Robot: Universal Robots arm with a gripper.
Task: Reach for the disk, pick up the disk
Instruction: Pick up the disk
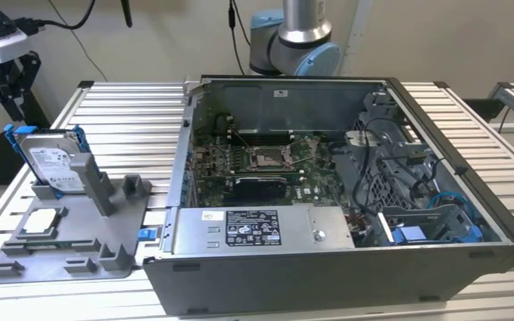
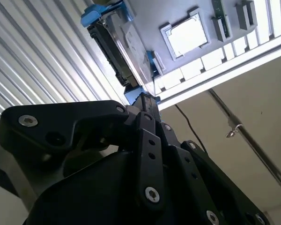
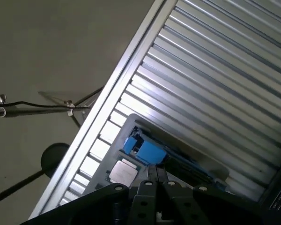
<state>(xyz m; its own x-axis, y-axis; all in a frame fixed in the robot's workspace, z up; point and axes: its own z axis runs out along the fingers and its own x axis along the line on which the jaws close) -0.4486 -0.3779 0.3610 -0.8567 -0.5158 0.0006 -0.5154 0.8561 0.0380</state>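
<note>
The disk (image 1: 51, 160) is a silver-grey drive with a white label and blue side rails. It stands on edge in a slot of the grey fixture (image 1: 105, 231) at the exterior view's left. In both wrist views it lies beyond my fingertips: its label and blue rail show in the second wrist view (image 2: 131, 51), and its blue rail end in the first wrist view (image 3: 145, 151). My black gripper (image 2: 144, 101) (image 3: 155, 177) hangs just above the disk, apart from it. Its fingers are together and hold nothing.
A small square silver chip (image 1: 43, 223) (image 2: 187, 35) (image 3: 123, 171) lies flat on the fixture beside the disk. An open computer case (image 1: 328, 200) with a grey labelled box (image 1: 257, 227) takes up the slatted table's middle and right. The table edge and floor are close to the fixture.
</note>
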